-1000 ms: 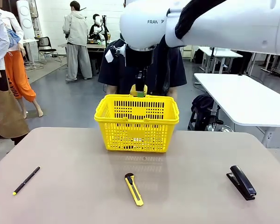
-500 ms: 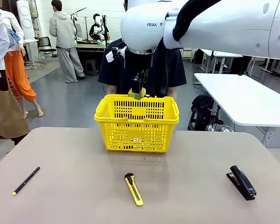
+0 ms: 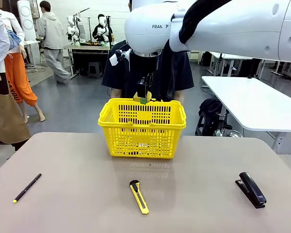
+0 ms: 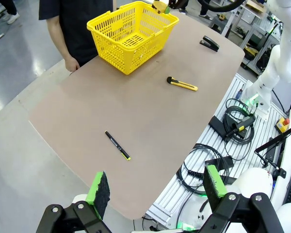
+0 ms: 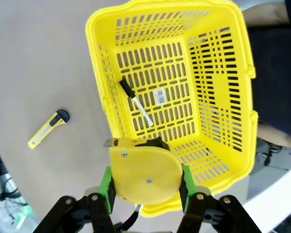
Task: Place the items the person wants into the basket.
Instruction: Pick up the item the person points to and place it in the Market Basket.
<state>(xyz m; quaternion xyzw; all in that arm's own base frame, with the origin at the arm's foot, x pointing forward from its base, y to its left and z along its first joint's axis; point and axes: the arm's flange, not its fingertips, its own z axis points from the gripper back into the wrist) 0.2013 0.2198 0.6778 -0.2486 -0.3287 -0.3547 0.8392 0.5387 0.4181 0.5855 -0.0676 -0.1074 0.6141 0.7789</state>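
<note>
1. Above the near rim of the basket (image 5: 223, 121), the right end effector (image 5: 144, 184) is clamped shut on the tape measure (image 5: 145, 172), with a green pad on each side of the rounded case and its flat screwed face towards the wrist camera.
2. That case looks like hard, smooth plastic, compact and probably dense for its size. The pads sit on curved edges, so I judge the hold could slip if jolted. A drop into the basket should not harm it.
3. Inside the basket, the marker (image 5: 136, 103) already lies slantwise on the slotted floor, well clear of where the tape measure hangs.
4. On the worktop (image 3: 63, 160), the utility knife (image 3: 139, 196) lies flat on the robot's side of the basket, apart from everything else.
5. It appears slim, stiff and light. The best hold is likely across its narrow width near the middle of the body, away from the blade end.
6. High over the worktop's corner, the left end effector (image 4: 156, 184) has its jaws spread wide and carries nothing.
7. Behind the basket stands the person (image 3: 184, 73).
</note>
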